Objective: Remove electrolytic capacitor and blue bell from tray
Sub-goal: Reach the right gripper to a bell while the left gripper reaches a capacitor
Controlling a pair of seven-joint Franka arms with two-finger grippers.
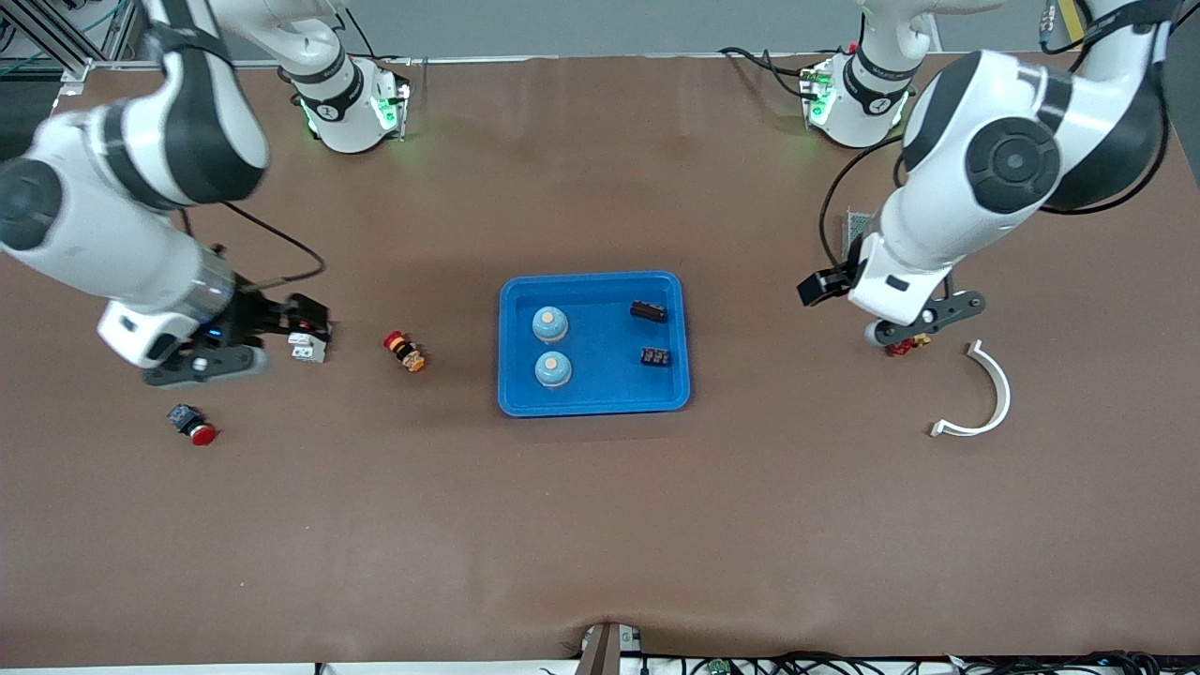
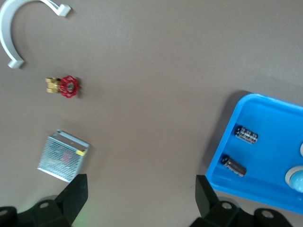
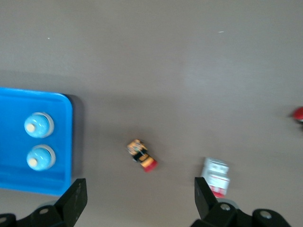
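Both jaws standing spread wide, holding nothing, touching nothing. Two capacitors (image 1: 649, 310) lying in the blue tray (image 1: 592, 405) toward the left arm's end, second capacitor (image 1: 655, 356) nearer the front camera. Two bells (image 1: 550, 323) sitting in the same tray toward the right arm's end, second bell (image 1: 553, 368) nearer the camera. Left gripper (image 2: 139, 196) hanging over bare table near the red valve (image 1: 902, 346), with the white curved piece (image 1: 986, 394) and metal mesh box (image 2: 63, 155) close by. Right gripper (image 3: 137, 198) hanging over table beside the white block (image 1: 307, 347); red-capped switch (image 1: 405, 352) lying between it and the tray, red pushbutton (image 1: 192, 425) nearer the camera.
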